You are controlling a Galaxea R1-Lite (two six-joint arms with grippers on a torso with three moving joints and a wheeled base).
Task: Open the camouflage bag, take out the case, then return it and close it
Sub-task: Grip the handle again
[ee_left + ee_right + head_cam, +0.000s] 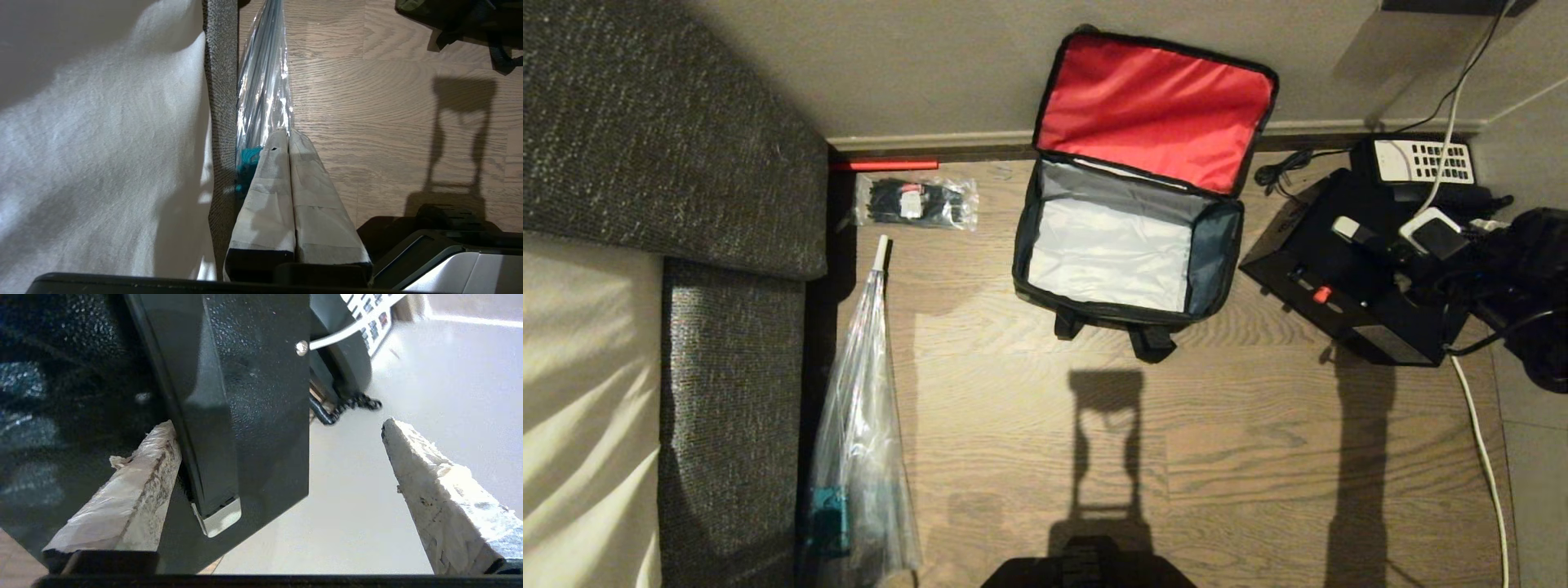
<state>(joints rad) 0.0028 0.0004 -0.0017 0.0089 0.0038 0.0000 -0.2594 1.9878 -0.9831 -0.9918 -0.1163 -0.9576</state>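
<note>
The camouflage bag (1215, 260) lies open on the wooden floor, its red-lined lid (1156, 110) leaning back against the wall. Its pale grey inside holds nothing. The case (1347, 314), a black box with a small red knob (1321, 294), sits on the floor right of the bag. My right arm (1531, 278) reaches over its right end. My right gripper (278, 424) is open wide around a corner of the case (253, 396). One taped finger (135, 486) lies against the case's side; the other stands apart in front of the pale wall. My left gripper (288, 132) is shut and parked beside the sofa.
A black telephone with a white keypad (1421, 161) and cables lie behind the case by the wall. A clear packet of black ties (915, 202) and a plastic-wrapped umbrella (862, 425) lie left of the bag, next to the grey sofa (670, 163). A white cable (1486, 465) runs along the right.
</note>
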